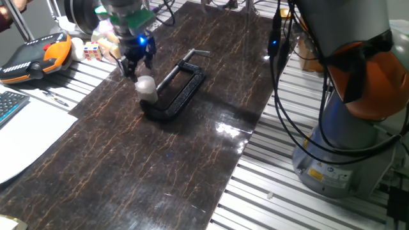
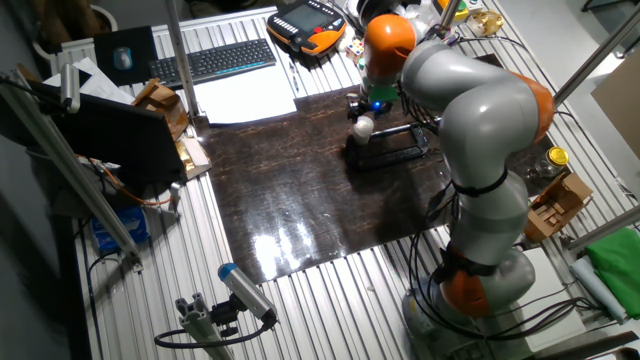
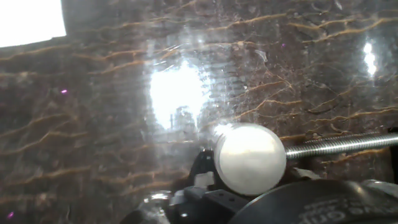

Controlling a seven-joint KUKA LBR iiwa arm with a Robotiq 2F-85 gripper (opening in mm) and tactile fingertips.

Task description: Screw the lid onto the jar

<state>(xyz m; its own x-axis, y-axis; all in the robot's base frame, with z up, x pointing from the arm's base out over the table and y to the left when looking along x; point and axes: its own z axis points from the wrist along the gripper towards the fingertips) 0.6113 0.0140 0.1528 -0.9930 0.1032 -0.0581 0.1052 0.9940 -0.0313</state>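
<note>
Tool (image 1: 136,69) hovering just above the jar (image 1: 147,88), operator: you are looking at dark fingers (image 1: 126,67) pointing down near the top edge of the dark marbled table (image 1: 128,160), at about eleven o'clock from the table's centre in one fixed view. The jaws are standing wide apart with nothing between them. The lid (image 3: 250,158) is sitting on the jar as a pale round disc, filling the lower middle of the hand view. The jar is standing upright against the near end of the black C-clamp (image 1: 179,89), whose threaded screw (image 3: 339,146) is running off toward three o'clock in the hand view. In the other fixed view the grey and orange arm (image 2: 470,110) is bending over the table, and the jar is showing as a small white spot beneath the tool.
</note>
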